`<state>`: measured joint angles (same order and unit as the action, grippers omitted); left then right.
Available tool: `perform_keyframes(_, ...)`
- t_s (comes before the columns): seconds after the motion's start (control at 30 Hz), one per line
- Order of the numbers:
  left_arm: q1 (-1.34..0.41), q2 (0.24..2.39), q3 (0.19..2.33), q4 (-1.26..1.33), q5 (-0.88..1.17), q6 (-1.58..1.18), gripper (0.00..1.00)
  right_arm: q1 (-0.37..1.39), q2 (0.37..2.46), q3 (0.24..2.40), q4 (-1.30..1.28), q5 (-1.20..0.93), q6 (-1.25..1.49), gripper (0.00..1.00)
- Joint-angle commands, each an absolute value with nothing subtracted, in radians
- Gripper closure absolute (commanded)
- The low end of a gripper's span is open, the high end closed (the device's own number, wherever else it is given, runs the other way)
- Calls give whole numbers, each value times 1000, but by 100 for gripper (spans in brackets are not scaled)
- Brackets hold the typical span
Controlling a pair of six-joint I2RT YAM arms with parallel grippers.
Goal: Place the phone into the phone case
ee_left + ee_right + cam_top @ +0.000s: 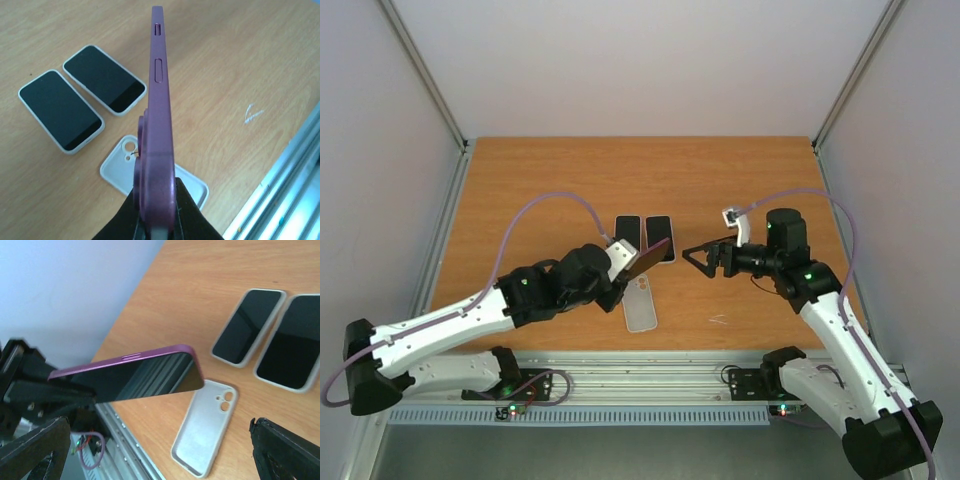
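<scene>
My left gripper (623,265) (159,200) is shut on one end of a phone with a purple edge and a dark screen (650,255) (160,100) (135,375). It holds the phone on edge above the table. Right under it an empty translucent white phone case (640,303) (117,167) (205,425) lies flat, open side up. My right gripper (705,258) (160,455) stands wide open just right of the phone's free end, touching nothing. Its dark fingers (287,452) frame the right wrist view.
Two phones in white cases (627,232) (660,236) lie side by side, screens up, just beyond the empty case. A metal rail (640,385) runs along the near table edge. A small white scuff (252,114) marks the wood. Walls enclose the table.
</scene>
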<state>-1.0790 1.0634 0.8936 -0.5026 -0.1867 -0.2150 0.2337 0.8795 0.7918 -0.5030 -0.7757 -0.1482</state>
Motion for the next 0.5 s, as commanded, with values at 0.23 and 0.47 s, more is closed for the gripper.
perform_keyframes(0.23, -990, 1017, 1078, -804, 136, 38, 99, 443, 854, 730, -321, -781, -303, 4)
perform_keyframes(0.47, -890, 1088, 1118, -844, 427, 109, 100, 552, 827, 707, -312, -771, -403, 7)
